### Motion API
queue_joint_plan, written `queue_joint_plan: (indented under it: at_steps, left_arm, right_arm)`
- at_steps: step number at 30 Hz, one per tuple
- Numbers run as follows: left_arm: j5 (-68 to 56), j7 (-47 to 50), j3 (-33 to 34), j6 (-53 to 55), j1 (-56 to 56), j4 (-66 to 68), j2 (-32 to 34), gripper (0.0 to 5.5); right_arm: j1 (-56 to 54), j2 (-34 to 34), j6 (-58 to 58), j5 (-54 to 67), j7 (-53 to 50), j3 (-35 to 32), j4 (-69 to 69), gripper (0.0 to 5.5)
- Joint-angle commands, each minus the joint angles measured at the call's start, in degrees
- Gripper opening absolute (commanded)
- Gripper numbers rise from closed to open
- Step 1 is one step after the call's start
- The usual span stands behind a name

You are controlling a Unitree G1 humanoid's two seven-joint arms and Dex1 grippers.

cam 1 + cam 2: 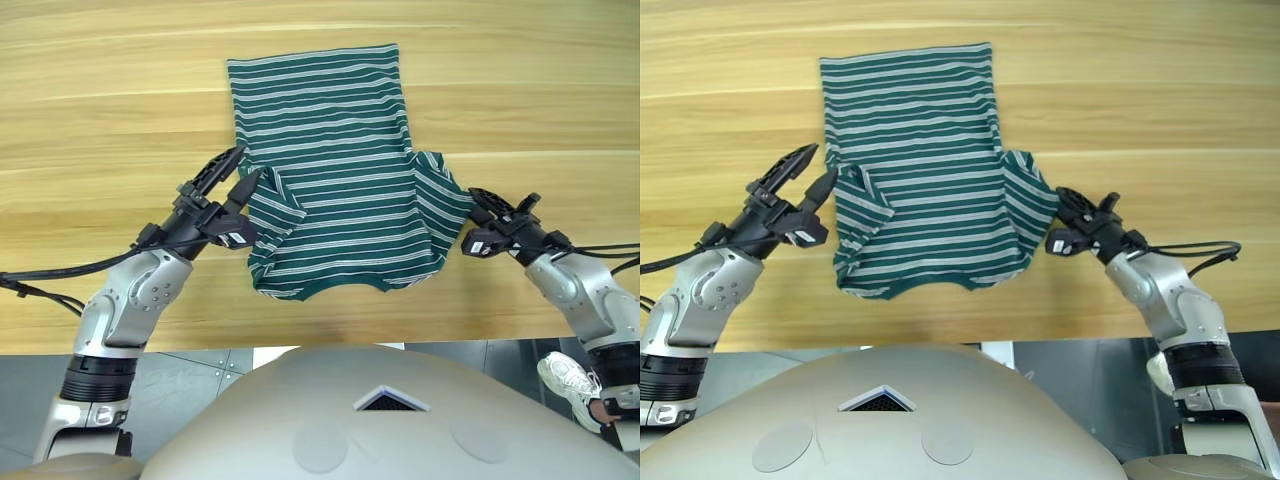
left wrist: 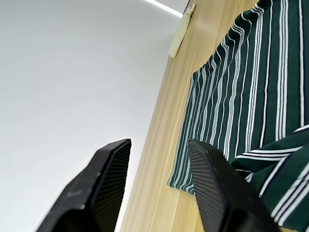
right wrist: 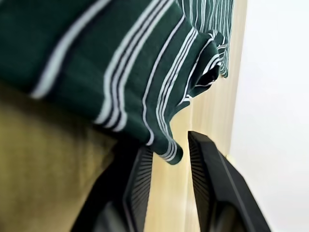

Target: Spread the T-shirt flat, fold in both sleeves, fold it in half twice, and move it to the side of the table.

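A dark green T-shirt (image 1: 340,180) with white stripes lies on the wooden table (image 1: 100,120), hem end far from me and collar end near. The left sleeve is turned in over the body, and the right sleeve (image 1: 440,195) sticks out to the side. My left gripper (image 1: 238,172) is open just off the shirt's left edge, beside the left sleeve, with nothing between its fingers (image 2: 111,174). My right gripper (image 1: 500,200) is at the right sleeve's outer edge, open. The striped sleeve hem (image 3: 166,145) hangs between its two fingers.
Bare wood stretches to the left and right of the shirt and beyond its far hem (image 1: 315,55). The table's front edge (image 1: 200,345) runs just below the collar end, with grey floor beneath. A pale flat object (image 2: 181,31) lies at the far table edge.
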Motion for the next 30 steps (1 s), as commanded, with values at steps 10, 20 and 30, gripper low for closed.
queue_joint_plan:
  at_steps: [10, 20, 30]
  left_arm:
    - [0.5, -0.3, -1.2, -0.3, -0.8, 0.9, 0.0, 2.22]
    - [0.8, -0.3, -1.5, -0.3, -1.1, 0.9, 0.0, 2.22]
    - [1.2, 0.6, -2.7, -0.8, -2.2, 3.3, -0.6, 2.22]
  right_arm:
    - [0.8, -1.8, 0.1, -0.5, 0.4, 4.6, 2.0, 0.48]
    - [1.1, -2.2, 0.1, 0.4, -0.6, 4.7, 1.2, 0.02]
    - [0.9, 6.6, 2.1, 11.1, -2.5, 0.6, -10.8, 0.02]
